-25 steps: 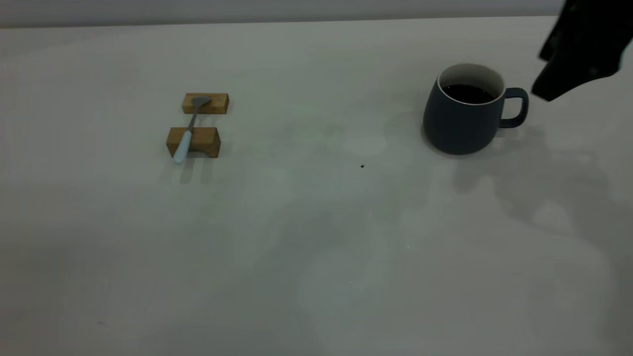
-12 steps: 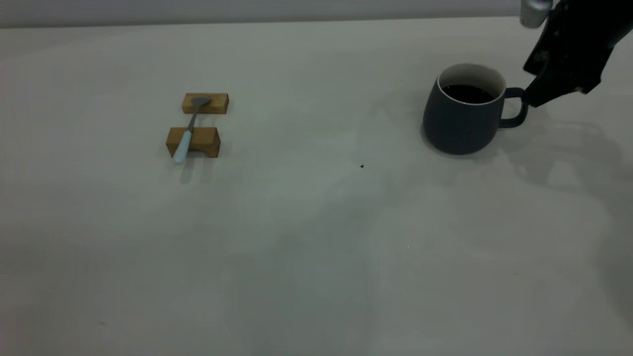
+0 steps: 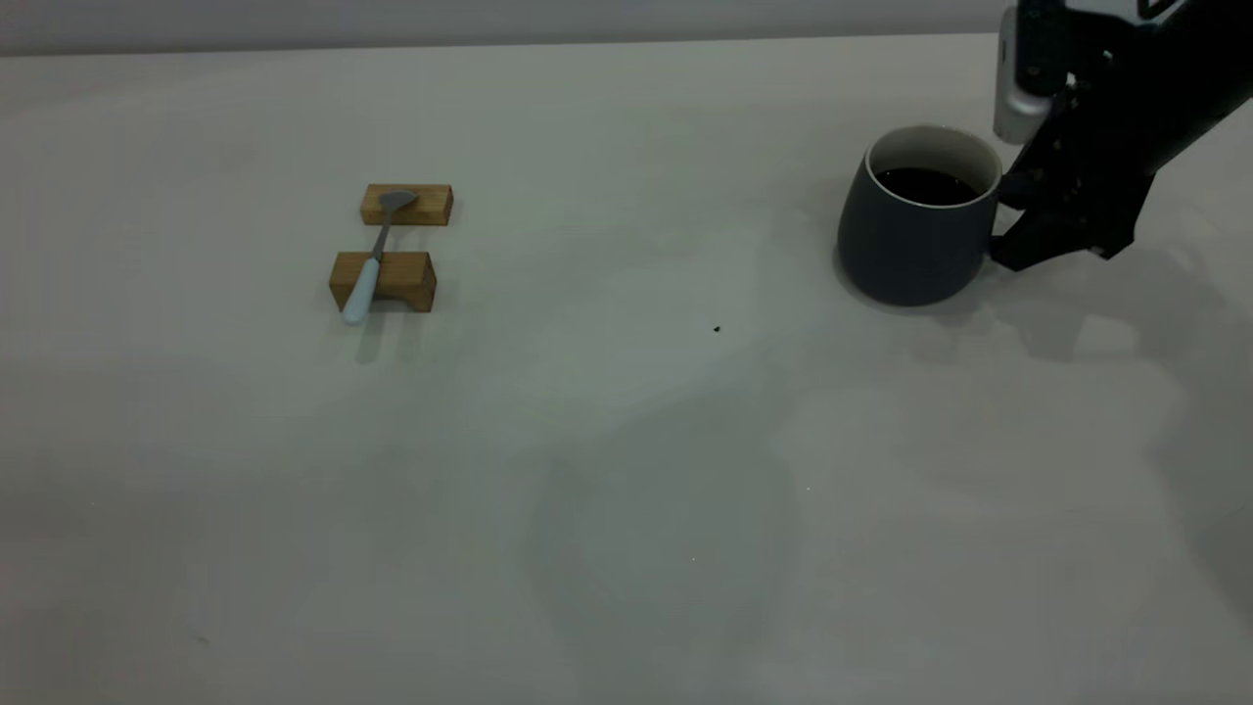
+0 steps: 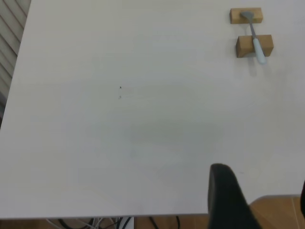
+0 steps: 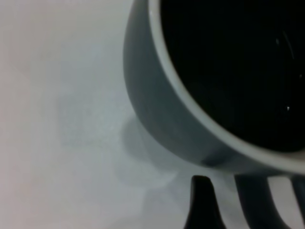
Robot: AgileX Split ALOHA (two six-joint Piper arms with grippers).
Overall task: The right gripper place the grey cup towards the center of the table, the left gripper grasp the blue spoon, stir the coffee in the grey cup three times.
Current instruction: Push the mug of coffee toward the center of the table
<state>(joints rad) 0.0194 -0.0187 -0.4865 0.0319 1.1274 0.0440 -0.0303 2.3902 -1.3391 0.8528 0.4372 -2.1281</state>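
Observation:
The grey cup (image 3: 910,245) stands at the far right of the table (image 3: 587,441), with dark coffee (image 3: 925,184) inside. My right gripper (image 3: 1018,250) is low beside it and hides the handle in the exterior view. In the right wrist view the cup (image 5: 162,109) fills the upper right of the frame; one black finger (image 5: 202,202) stands beside the handle loop (image 5: 255,200), apart from it, jaws open. The blue spoon (image 3: 372,259) lies across two wooden blocks at the left. My left gripper (image 4: 262,205) hovers open over the table's edge, far from the spoon (image 4: 255,40).
Two brown wooden blocks (image 3: 406,205) (image 3: 382,281) carry the spoon. A tiny dark speck (image 3: 717,329) marks the middle of the table. The left wrist view shows the table's edge with wooden floor and cables below.
My right gripper has come down and leftward from the upper right corner to the cup's handle, now covering it. Cup and spoon have not moved.

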